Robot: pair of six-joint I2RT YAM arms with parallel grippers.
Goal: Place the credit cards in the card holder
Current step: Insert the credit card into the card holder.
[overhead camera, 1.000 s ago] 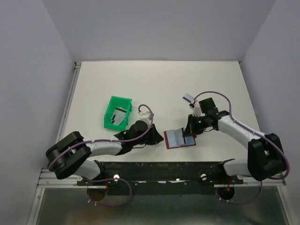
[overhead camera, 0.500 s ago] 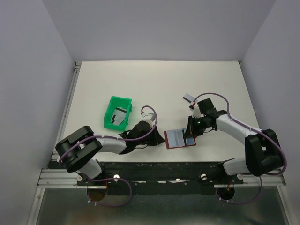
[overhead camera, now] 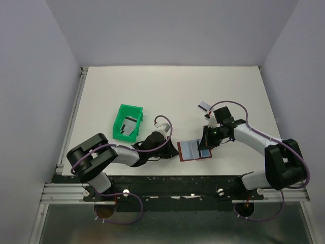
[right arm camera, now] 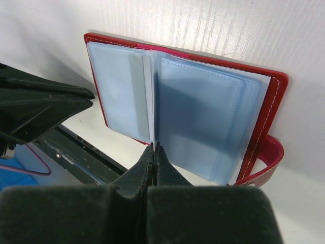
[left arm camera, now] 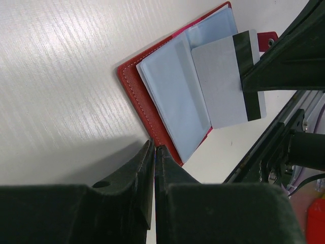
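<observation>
Both arms reach low and inward across the white desk (overhead camera: 167, 91) to the card holder (left arm camera: 167, 86), which lies open, blue pockets up, near the front edge. The right hand (right arm camera: 154, 148) is pinched tight on a credit card (left arm camera: 221, 84), held tilted up on its edge over the holder's middle. The left hand (left arm camera: 154, 148), fingers almost together, points at the holder's red edge; whether it touches is unclear.
</observation>
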